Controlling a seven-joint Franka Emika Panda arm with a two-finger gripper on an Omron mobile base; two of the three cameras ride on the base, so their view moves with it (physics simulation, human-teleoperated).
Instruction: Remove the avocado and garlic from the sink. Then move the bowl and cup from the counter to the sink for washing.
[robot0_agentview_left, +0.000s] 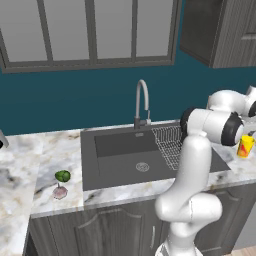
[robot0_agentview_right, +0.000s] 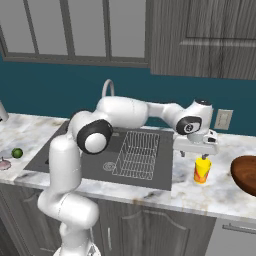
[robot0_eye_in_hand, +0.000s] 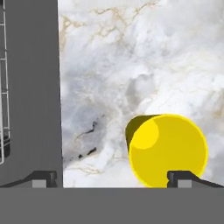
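On the marble counter (robot0_agentview_right: 150, 192) right of the sink (robot0_agentview_right: 100, 160), one small bright-yellow cup (robot0_agentview_right: 202, 170) stands upright, a plain smooth cylinder with a red mark on its side; no lettering can be read on it. Directly above it hangs the gripper (robot0_agentview_right: 195, 153), its jaws spread wide with nothing between them. Seen from the hand, the cup (robot0_eye_in_hand: 167, 150) is a yellow circle with a shaded inner wall, lying close to one of the two dark fingertips (robot0_eye_in_hand: 179, 177), though I cannot tell whether they touch.

At the right edge of the right base view, one wide reddish-brown bowl (robot0_agentview_right: 246, 173) with a wood-like finish sits on the counter, partly cut off by the frame, near the cup but apart from it.

One sink is set into the counter: a dark-grey matte rectangular basin with a round drain (robot0_agentview_left: 142, 167), a white wire rack (robot0_agentview_right: 136, 154) over its right part, and a single curved steel faucet (robot0_agentview_left: 142, 102) at the back.

Left of the basin, on the veined grey-white stone, lie two small rounded things just beside each other: one glossy dark-green avocado (robot0_agentview_left: 62, 175) and one pale pinkish garlic (robot0_agentview_left: 60, 192) bulb, the garlic nearer the counter's front edge. Both are out of the sink.
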